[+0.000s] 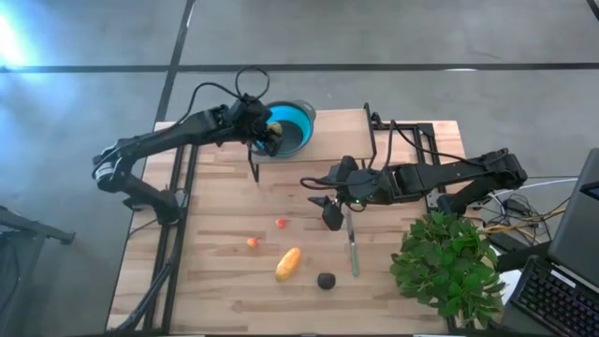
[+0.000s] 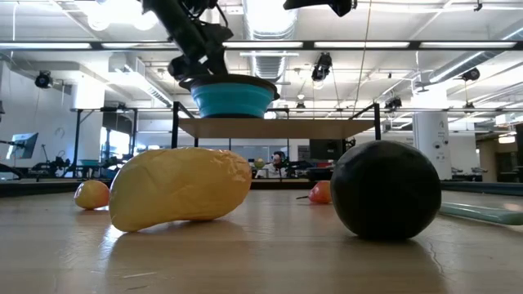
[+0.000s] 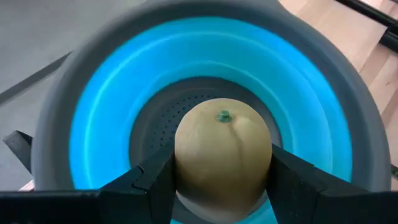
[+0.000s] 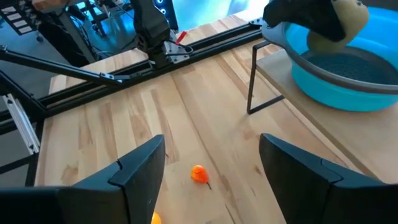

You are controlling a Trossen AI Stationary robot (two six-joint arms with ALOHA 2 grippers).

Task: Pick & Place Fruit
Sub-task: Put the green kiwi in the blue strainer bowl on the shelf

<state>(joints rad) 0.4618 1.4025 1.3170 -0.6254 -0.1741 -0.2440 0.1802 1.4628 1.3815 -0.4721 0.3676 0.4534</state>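
Observation:
My left gripper (image 1: 266,132) hangs over the blue bowl (image 1: 293,125), shut on a pale olive-green fruit (image 3: 222,155). My right gripper (image 1: 331,213) hovers open above mid-table, with the tiny red piece (image 4: 198,173) lying on the wood beyond its fingers. The tiny red piece (image 1: 281,223), the tiny orange piece (image 1: 252,242), the yellow-orange oblong fruit (image 1: 288,263) and the dark round fruit (image 1: 326,280) all rest on the table. In the low view, the oblong fruit (image 2: 180,188) and the dark round fruit (image 2: 384,189) sit closest to the camera. My left gripper pinches the olive-green fruit by its two opposite sides (image 3: 183,165), between the two fingers (image 3: 152,183). Its stem end (image 3: 223,116) faces toward the wrist. The fruit is lifted clear above the bowl's perforated floor (image 3: 165,127).
The bowl (image 2: 233,96) stands on a raised wooden shelf with thin black legs (image 4: 252,78) at the table's far edge. A thin grey-green stick (image 1: 353,245) lies right of the fruit. A bushy green plant (image 1: 449,267) fills the near right corner. Black rails (image 1: 178,215) run along the left edge.

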